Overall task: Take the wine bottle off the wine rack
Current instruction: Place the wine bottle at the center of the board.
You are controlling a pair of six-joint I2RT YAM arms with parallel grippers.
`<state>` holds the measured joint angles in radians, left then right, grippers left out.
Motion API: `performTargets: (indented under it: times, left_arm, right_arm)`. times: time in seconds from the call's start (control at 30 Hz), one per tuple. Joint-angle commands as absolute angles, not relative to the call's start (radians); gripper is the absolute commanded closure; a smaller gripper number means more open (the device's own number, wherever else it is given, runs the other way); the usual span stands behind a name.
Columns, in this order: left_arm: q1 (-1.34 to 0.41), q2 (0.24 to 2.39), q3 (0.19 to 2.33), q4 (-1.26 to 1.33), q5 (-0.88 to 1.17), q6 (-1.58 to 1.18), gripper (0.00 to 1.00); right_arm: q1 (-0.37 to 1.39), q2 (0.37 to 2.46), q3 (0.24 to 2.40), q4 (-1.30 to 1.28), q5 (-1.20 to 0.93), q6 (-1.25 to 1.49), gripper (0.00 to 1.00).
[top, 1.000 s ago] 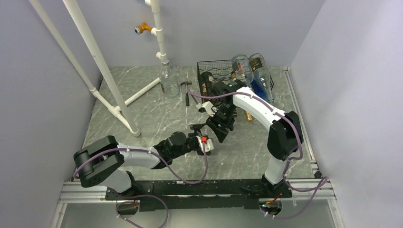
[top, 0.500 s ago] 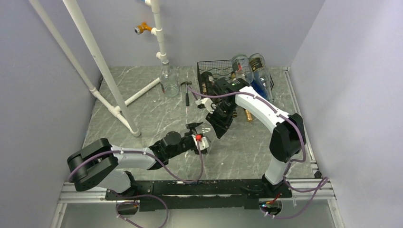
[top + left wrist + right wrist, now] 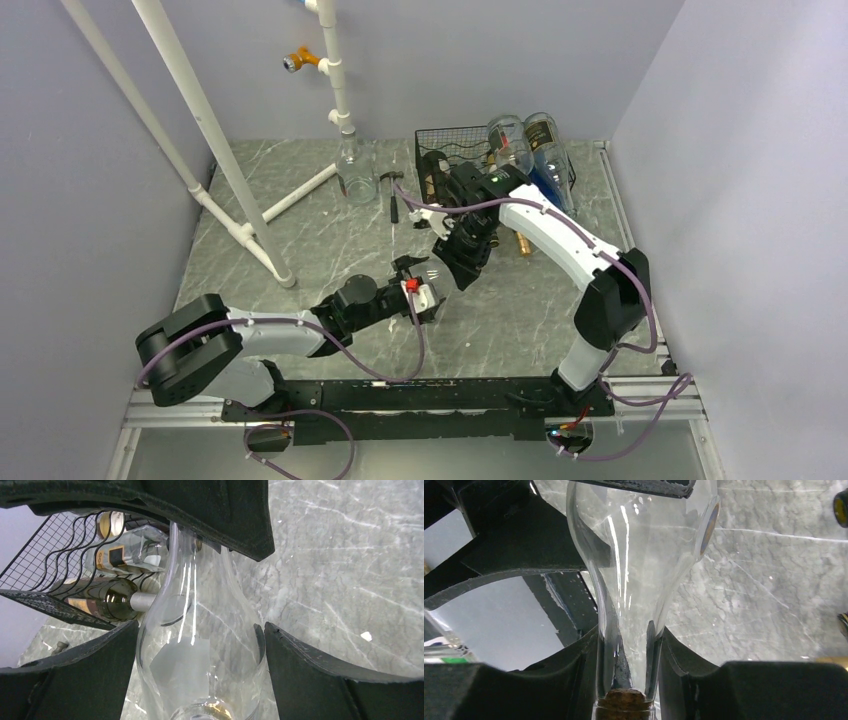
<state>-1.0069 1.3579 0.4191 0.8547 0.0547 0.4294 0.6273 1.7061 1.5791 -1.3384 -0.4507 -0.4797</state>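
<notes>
Hanging well clear of the black wavy-wire wine rack (image 3: 447, 142), the clear glass wine bottle (image 3: 200, 645) is pinched at its skinny neck, just above the cork (image 3: 624, 700), by the right gripper (image 3: 629, 635). Left gripper (image 3: 200, 627) has its 2 fingers spread wide round the fat body, just beside the glass. Grey marbled table (image 3: 300, 200) underneath.

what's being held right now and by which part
The right gripper clamps the clear glass corked bottle by its neck. The left gripper straddles its body; whether it grips cannot be told.
</notes>
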Motion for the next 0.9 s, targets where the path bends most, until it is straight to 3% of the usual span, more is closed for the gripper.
performTargets:
  times: [0.0,0.13,0.53,0.87]
  left_arm:
    - [-0.999,1.325,0.472,0.945,0.145,0.376,0.36]
    - [-0.997,1.336,0.481,0.969,0.155,0.361,0.3]
    - [-0.996,1.391,0.514,1.057,0.163,0.289,0.28]
    - [-0.99,1.42,0.457,1.16,0.125,0.27,0.28]
  right_arm:
    - [0.687,1.61,1.656,-1.353,-0.469,-0.535,1.0]
    - [0.702,1.617,1.653,-1.344,-0.416,-0.524,1.0]
    - [0.754,1.626,1.702,-1.348,-0.339,-0.513,0.99]
    - [0.796,1.672,1.741,-1.343,-0.315,-0.499,0.79]
